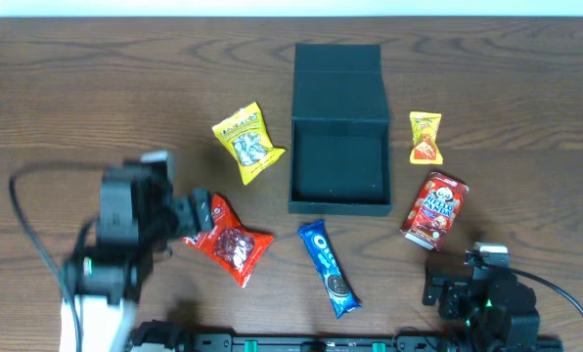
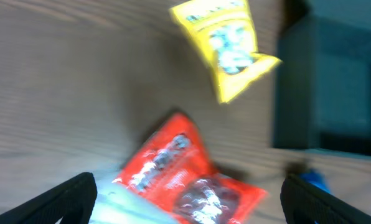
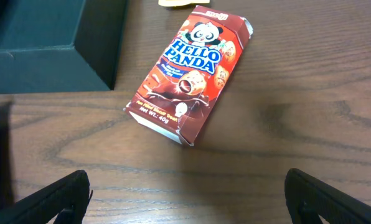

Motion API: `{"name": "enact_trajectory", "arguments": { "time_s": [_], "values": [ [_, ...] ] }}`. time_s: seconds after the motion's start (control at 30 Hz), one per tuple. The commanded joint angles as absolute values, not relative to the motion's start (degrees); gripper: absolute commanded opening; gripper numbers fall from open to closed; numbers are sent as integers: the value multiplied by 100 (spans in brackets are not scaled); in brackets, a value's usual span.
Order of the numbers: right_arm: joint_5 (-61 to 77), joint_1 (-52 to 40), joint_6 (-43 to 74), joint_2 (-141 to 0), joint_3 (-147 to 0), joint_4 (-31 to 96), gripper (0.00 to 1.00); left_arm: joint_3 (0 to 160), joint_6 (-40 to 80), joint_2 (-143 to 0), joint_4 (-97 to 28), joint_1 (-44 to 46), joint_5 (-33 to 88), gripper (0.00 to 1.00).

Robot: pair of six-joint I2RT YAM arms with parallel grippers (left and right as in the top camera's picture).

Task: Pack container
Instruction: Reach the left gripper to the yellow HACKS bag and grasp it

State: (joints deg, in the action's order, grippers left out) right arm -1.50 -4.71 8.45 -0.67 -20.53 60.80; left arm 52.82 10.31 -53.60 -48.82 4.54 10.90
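Dark teal-black and matte, the container (image 1: pixel 338 166) sits open in the middle of the wooden table (image 1: pixel 96 88), its flat lid (image 1: pixel 338 83) laid back on the far side. Nothing is inside it.

My left gripper (image 1: pixel 196 217) hangs with its fingers spread wide, holding nothing. The left wrist view is blurred. It shows a red snack packet (image 2: pixel 185 180) directly beneath the gap between the fingers, a yellow packet (image 2: pixel 226 43) farther ahead, and the container's wall (image 2: pixel 335 81) off to the right. That wall is well apart from either fingertip.

My right gripper (image 1: pixel 446 279) is also spread wide and empty. A Hello Panda box (image 3: pixel 192 71) lies on its side ahead of those fingers, untouched. The container's near corner (image 3: pixel 55 43) is ahead and to the left, beyond the left fingertip and just beside the box. A blue Oreo packet (image 1: pixel 329 269) lies in front of the container, between my two grippers. A small yellow-and-red packet (image 1: pixel 426 137) rests on the container's right side.
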Motion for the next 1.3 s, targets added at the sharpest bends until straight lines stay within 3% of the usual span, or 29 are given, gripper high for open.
{"name": "enact_trajectory", "arguments": {
  "time_s": [0.0,0.33,0.57,1.27],
  "values": [
    [-148,-432,762,-38,-2038,6106,99,6272,1146,-6462,-4980,596,1940,96],
    [-148,-432,762,-38,-2038,6106,99,8733,1295,-9076,-5376,1688,2239,95],
    [-148,-432,762,-38,-2038,6106,99,9865,2976,-10396,-5404,1680,1614,95],
    [-148,-432,762,-38,-2038,6106,99,9998,3240,-12464,-5415,1341,1439,95]
  ]
}}
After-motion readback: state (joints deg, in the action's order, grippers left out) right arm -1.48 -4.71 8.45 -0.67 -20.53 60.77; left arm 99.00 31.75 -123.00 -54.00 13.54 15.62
